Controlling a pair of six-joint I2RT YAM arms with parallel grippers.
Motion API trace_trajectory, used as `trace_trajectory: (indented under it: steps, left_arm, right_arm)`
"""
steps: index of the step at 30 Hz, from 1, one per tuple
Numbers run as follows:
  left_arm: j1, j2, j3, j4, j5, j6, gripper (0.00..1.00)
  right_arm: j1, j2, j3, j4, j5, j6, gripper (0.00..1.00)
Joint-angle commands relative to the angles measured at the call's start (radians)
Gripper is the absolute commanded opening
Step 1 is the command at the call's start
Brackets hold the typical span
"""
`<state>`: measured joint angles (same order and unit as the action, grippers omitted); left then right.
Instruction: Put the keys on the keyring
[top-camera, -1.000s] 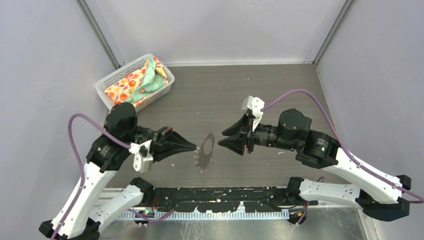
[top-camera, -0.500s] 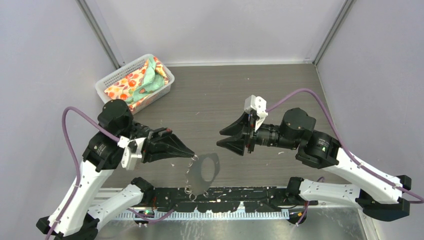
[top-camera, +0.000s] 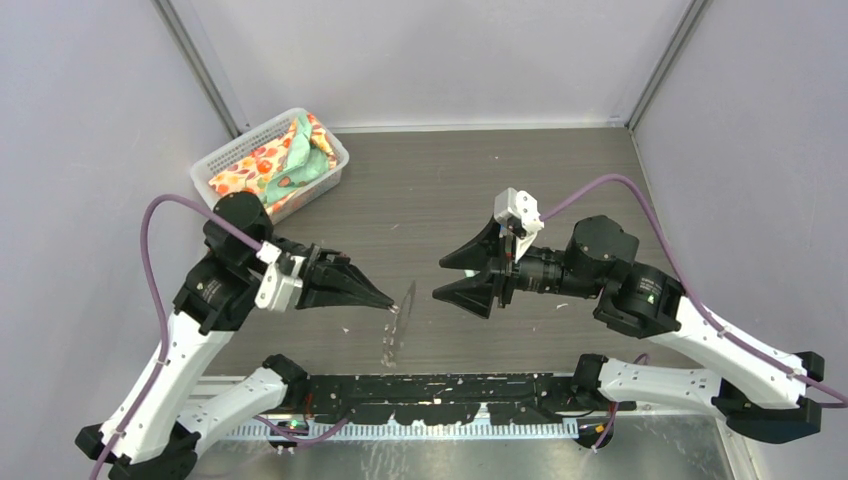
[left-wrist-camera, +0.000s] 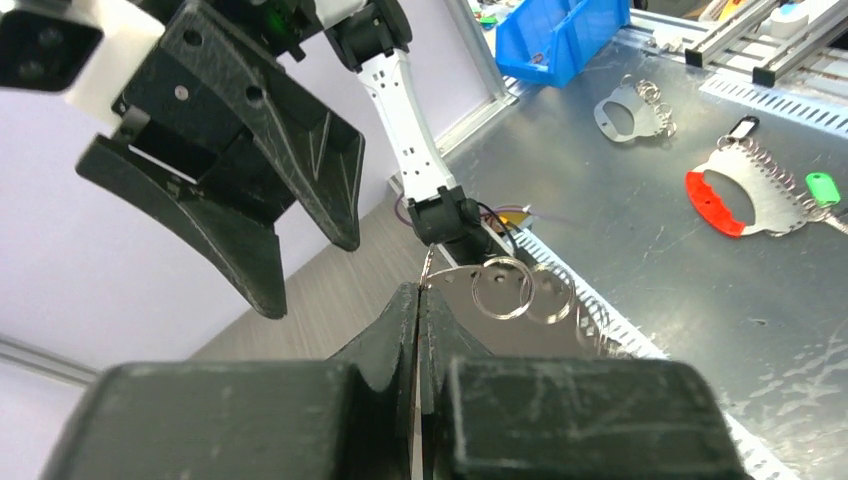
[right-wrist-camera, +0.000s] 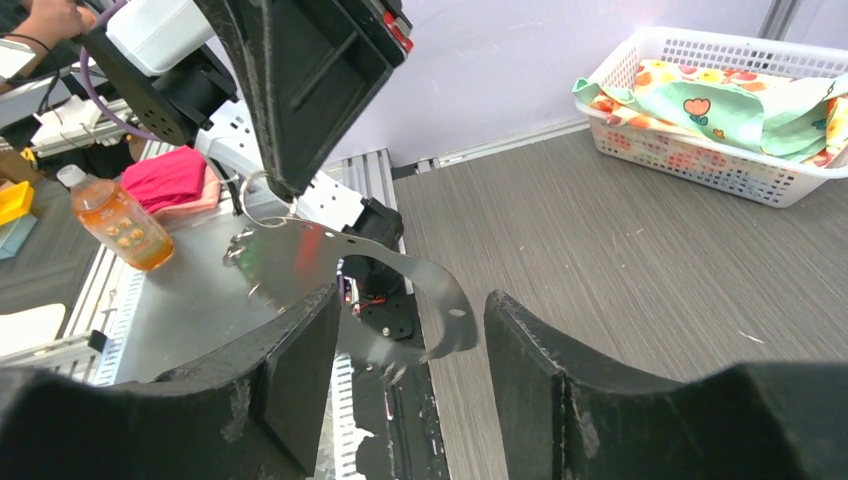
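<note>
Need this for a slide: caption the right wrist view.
Left hand shut on the keyring, holding it up before the open right hand; cloth-filled basket beyond.

No word, number or brand can be read in any view. The orange bottle (right-wrist-camera: 113, 218) at the left of the right wrist view carries a patterned label, but its marks are too small and blurred to make out. The cloth (right-wrist-camera: 700, 92) in the white basket (right-wrist-camera: 700, 165) bears only a printed fruit-and-heart pattern, with no lettering.
</note>
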<state>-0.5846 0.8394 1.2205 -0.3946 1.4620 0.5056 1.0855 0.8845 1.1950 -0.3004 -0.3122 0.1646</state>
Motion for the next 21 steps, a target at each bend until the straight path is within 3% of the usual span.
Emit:
trace_trajectory:
  steps: [1,6,15,21]
  left_arm:
    - [-0.003,0.021,0.020,0.045,-0.046,-0.124,0.00]
    - [-0.004,0.056,0.041,-0.078,-0.113,-0.133,0.00]
    - [-0.003,0.109,0.088,-0.454,-0.235,0.084,0.00]
    - [-0.004,0.146,0.124,-0.566,-0.279,0.124,0.00]
  right_arm:
    - [0.004,-0.018,0.020,0.042,-0.004,0.001,0.61]
    - [0.004,0.053,0.113,-0.046,-0.037,-0.001,0.61]
    - [0.004,0.245,0.339,-0.328,-0.083,-0.032,0.61]
    - [0.004,0.329,0.408,-0.464,-0.088,-0.081,0.53]
